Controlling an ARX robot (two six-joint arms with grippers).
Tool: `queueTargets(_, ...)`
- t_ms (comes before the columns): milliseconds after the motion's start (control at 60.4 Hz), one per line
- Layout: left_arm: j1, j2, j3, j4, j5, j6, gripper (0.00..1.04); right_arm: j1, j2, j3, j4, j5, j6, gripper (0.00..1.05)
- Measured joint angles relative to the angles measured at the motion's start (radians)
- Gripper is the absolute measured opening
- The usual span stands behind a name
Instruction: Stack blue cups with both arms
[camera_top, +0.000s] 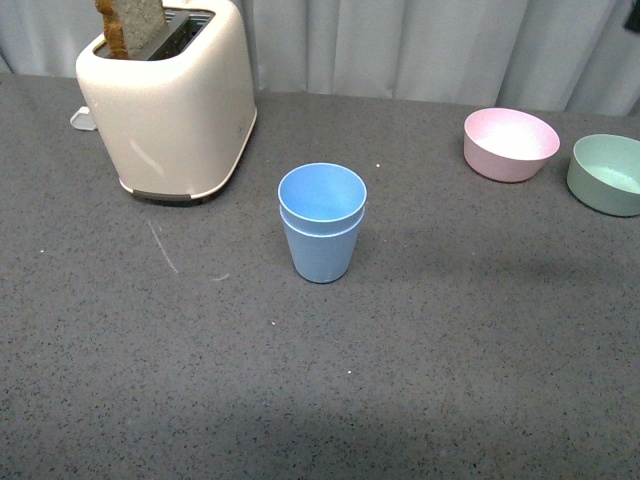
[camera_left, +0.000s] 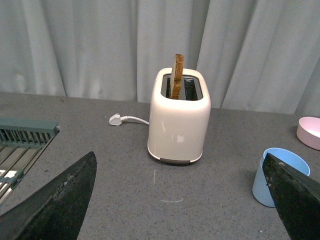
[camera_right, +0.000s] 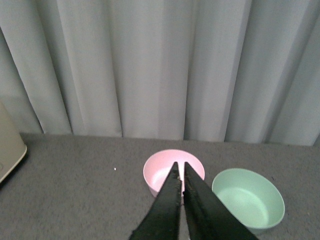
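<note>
The two blue cups stand nested one inside the other, upright, in the middle of the grey table in the front view. Only a bit of my right arm shows in the front view, at the top right corner. In the left wrist view the stacked cups sit beside one black fingertip. My left gripper is open and empty above bare table, its fingers wide apart. My right gripper is shut on nothing, held above the table and pointing at the pink bowl.
A cream toaster with a slice of bread stands at the back left, its plug behind it. The pink bowl and a green bowl sit at the back right. A grey rack shows beside the toaster in the left wrist view.
</note>
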Motion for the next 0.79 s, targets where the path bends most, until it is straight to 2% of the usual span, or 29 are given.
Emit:
queueTargets(281,0.0,0.0,0.0,0.0,0.0,0.0,0.98,-0.073,-0.229,-0.181,-0.05,-0.069,-0.004,0.01)
queueTargets(530,0.0,0.0,0.0,0.0,0.0,0.0,0.98,-0.121,-0.465,-0.291,-0.177,-0.121,-0.004,0.01)
queueTargets(596,0.0,0.0,0.0,0.0,0.0,0.0,0.98,-0.166,-0.525,-0.31,-0.219,-0.185,-0.005,0.01)
queueTargets(795,0.0,0.0,0.0,0.0,0.0,0.0,0.98,-0.199,-0.709,-0.35,-0.358,-0.197,-0.004,0.01)
